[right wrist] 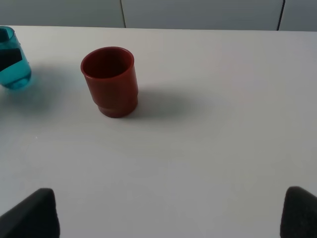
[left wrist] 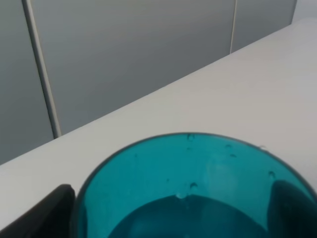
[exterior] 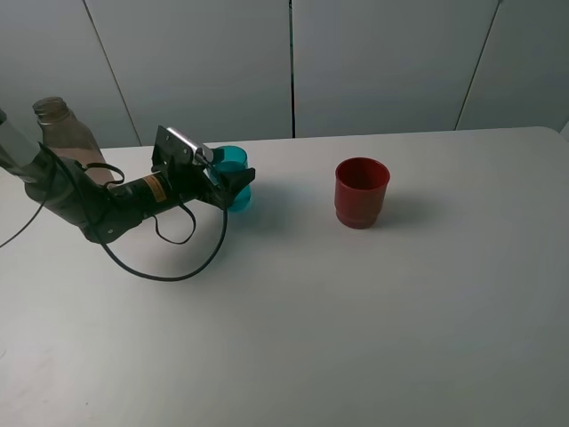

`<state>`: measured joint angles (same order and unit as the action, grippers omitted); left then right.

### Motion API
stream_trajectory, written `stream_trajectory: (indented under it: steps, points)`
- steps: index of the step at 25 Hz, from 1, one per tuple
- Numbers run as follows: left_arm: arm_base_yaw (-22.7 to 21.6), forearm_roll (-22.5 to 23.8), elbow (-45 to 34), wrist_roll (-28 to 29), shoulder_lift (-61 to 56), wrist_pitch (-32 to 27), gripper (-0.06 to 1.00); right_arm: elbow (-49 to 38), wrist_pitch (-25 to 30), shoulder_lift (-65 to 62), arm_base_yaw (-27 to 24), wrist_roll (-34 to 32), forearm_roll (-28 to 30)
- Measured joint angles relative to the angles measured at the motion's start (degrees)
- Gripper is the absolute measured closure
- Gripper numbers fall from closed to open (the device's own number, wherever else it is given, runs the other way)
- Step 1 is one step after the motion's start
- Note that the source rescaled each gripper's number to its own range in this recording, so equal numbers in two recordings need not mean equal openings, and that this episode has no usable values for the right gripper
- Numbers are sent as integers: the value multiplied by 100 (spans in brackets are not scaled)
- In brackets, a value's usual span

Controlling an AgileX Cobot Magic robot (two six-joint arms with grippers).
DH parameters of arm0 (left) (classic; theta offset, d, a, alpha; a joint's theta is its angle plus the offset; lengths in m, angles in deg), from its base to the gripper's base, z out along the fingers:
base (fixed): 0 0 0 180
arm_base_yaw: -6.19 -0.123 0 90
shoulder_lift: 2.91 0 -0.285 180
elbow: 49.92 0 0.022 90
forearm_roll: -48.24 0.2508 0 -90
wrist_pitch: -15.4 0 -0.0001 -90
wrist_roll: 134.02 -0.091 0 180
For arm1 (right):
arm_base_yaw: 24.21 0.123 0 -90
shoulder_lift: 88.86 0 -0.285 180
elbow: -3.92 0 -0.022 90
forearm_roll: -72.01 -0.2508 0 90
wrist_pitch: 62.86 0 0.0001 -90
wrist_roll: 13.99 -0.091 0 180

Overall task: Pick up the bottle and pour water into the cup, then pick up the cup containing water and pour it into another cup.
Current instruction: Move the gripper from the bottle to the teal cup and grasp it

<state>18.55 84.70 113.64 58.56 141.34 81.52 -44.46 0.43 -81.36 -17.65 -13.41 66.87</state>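
Note:
The teal cup (exterior: 234,179) stands on the white table (exterior: 293,320) at the back left and holds some water (left wrist: 188,218). My left gripper (exterior: 227,174) is shut on the cup, one dark finger (left wrist: 42,213) on each side of its wall. The bottle (exterior: 64,133) stands upright at the far left, behind the left arm. The red cup (exterior: 361,191) stands upright and apart to the right, also in the right wrist view (right wrist: 110,79). My right gripper (right wrist: 168,218) is open over bare table, short of the red cup, and is out of the exterior view.
A black cable (exterior: 169,262) loops from the left arm down onto the table in front of the teal cup. A grey panelled wall (exterior: 293,62) runs along the table's far edge.

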Motion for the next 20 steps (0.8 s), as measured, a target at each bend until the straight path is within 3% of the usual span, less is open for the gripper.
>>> stream_trajectory:
  steps: [20]
  points:
    - [80, 10, 318, 226, 306, -206, 0, 0, 0, 0, 0, 0, 0]
